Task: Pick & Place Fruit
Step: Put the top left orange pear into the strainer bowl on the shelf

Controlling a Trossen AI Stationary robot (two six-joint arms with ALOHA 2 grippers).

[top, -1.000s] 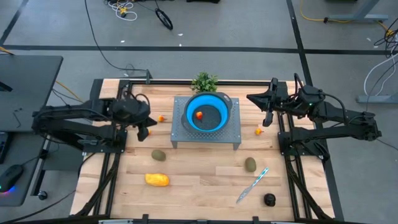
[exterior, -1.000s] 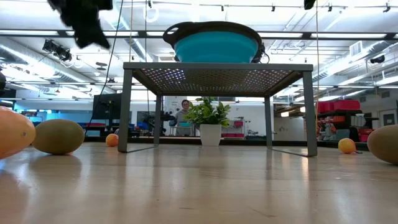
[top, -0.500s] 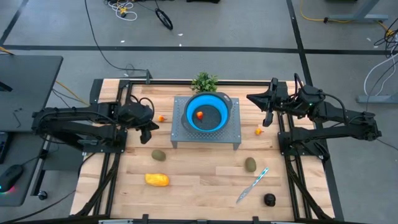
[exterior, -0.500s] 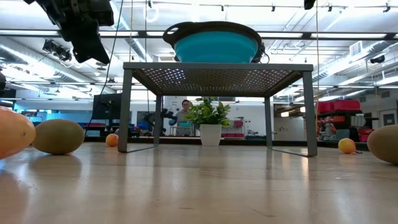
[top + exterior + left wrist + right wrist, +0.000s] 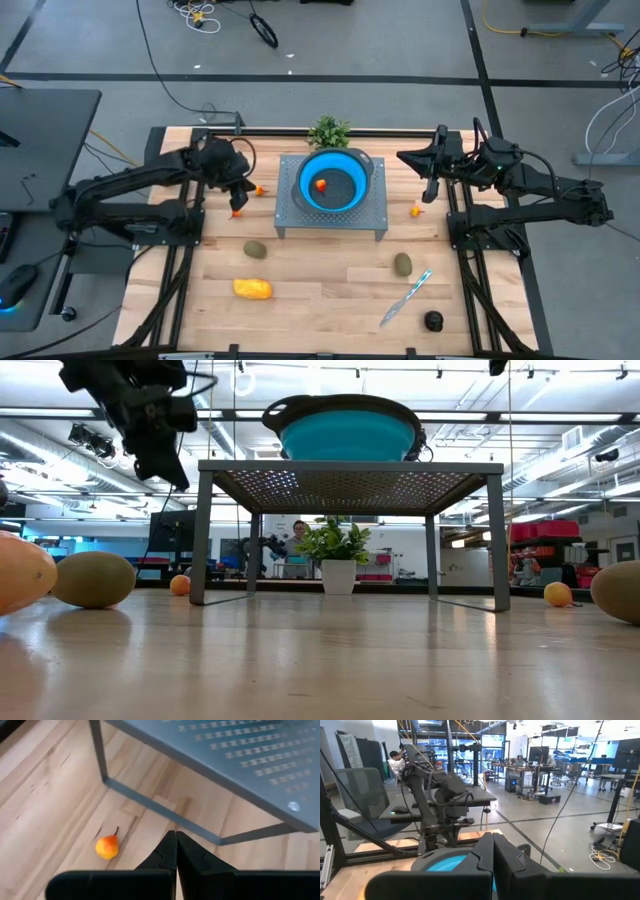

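Wooden tabletop (image 5: 320, 280) carries a grey perforated metal stand (image 5: 331, 218) at centre-far, with a blue bowl (image 5: 332, 182) sitting on top; one small orange fruit (image 5: 320, 184) lies inside the bowl.

Left gripper (image 5: 237, 208) hangs above the tabletop just left of the stand, fingers pressed together, holding nothing. A tiny orange fruit with a stem (image 5: 106, 847) lies on the wood close beside it, near the stand's left legs.

Right gripper (image 5: 431, 190) held above the right edge of the tabletop, fingers pressed together, empty. Another tiny orange fruit (image 5: 416, 210) lies just near of it.

Remaining fruit on the near half: yellow-orange oblong (image 5: 252, 289) near-left; olive-brown oval (image 5: 256, 249) left of centre; second olive-brown oval (image 5: 402, 264) right; near-black round (image 5: 433, 321) near-right corner.
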